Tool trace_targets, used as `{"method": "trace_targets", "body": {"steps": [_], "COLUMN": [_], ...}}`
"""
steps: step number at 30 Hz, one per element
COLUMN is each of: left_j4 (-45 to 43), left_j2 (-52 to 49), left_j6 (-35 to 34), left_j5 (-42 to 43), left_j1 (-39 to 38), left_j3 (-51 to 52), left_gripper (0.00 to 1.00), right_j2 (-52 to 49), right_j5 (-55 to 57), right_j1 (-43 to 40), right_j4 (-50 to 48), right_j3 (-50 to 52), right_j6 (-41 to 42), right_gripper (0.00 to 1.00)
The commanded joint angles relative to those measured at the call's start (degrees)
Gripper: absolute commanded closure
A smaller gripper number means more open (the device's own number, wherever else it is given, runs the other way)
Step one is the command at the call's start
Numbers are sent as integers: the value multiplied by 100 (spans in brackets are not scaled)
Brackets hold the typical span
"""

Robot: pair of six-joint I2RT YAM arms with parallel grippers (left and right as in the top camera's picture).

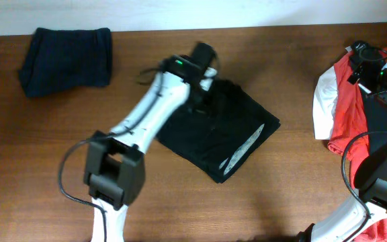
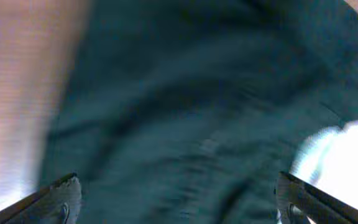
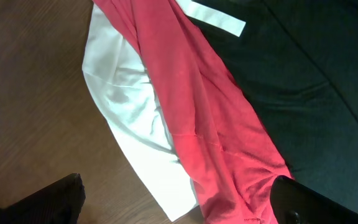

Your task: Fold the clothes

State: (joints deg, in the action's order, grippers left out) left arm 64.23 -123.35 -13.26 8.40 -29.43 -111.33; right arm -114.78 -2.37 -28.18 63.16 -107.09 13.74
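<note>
Black shorts with a pale side stripe (image 1: 230,134) lie spread in the middle of the table. My left gripper (image 1: 203,84) hovers open over their far left corner; the left wrist view shows dark blurred cloth (image 2: 191,124) filling the space between the wide-apart fingers (image 2: 176,199). A folded dark navy garment (image 1: 66,59) lies at the far left. A heap of red, white and black clothes (image 1: 345,94) lies at the right edge. My right gripper (image 1: 371,64) is open above it, fingers (image 3: 179,202) apart over the red cloth (image 3: 210,118) and white cloth (image 3: 129,106).
The brown wooden table (image 1: 46,154) runs to a pale wall at the back. The right arm's base and cable (image 1: 375,175) stand at the front right, the left arm's base (image 1: 113,175) at the front centre-left.
</note>
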Motion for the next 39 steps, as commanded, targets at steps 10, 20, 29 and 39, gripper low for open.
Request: {"method": "trace_targets", "body": {"steps": [10,20,29,39], "left_j4": [-428,361,1932,11], "left_j2": [-1528,-1314,-264,-232], "left_j6": [1659,-966,-1432,-1322], "left_j5": [1969,-479,-1338,-321], "left_j1": [1161,1722,2586,1287], "left_j3": [-131,-321,-321,-308], "left_gripper": [22,99,1,5], "right_j2": [105,105,105,105], "right_j5": [50,50,50,50], "right_j1": [4,4,4,4], "right_j4": [2,2,2,0], "right_j3": [-70,-70,-70,-70], "right_j6": [72,72,72,72], "right_gripper": [1,1,1,1]}}
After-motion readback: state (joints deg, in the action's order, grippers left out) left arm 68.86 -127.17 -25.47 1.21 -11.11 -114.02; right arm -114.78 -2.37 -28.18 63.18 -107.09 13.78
